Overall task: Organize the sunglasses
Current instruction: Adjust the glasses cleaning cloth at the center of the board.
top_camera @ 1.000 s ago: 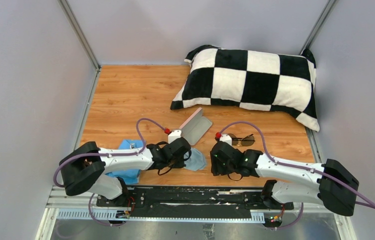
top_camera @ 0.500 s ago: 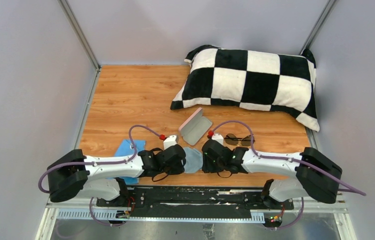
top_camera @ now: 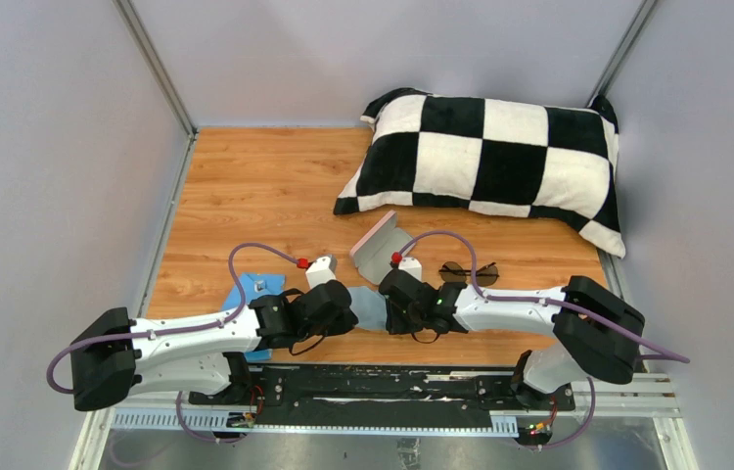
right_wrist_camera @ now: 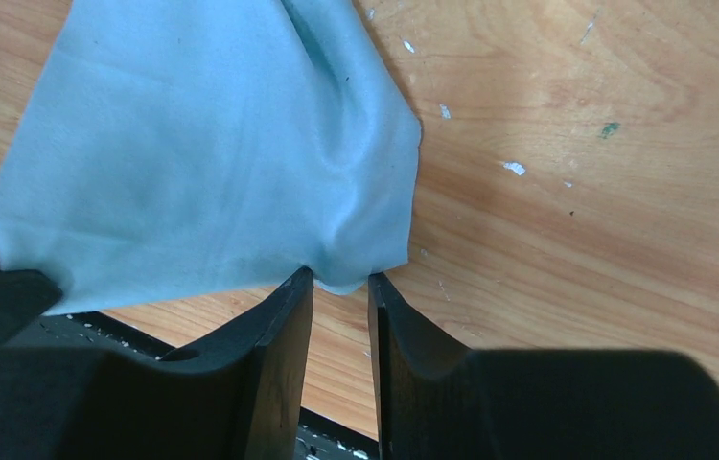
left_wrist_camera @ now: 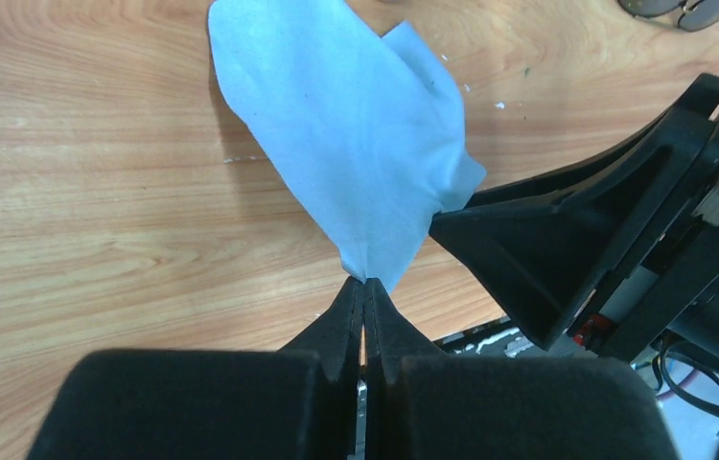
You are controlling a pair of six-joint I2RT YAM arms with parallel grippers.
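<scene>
Left fingers are pinching, fully closed, one corner of the thin light-blue fabric cloth; right fingers are straddling another edge, slightly parted.

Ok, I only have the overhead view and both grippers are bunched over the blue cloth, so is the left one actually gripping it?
Observer: Yes. On the left wrist camera the left gripper is shut, with a corner of the blue cloth pinched at its tips.
Operator: And the right one?
Observer: The right gripper stands open by a narrow gap. The cloth's edge dips between its fingertips, not clamped yet.
Operator: Is the cloth lying flat?
Observer: It doesn't look so. From the wrist cameras it seems lifted off the table near the tips, with a shadow beside its edge.
</scene>
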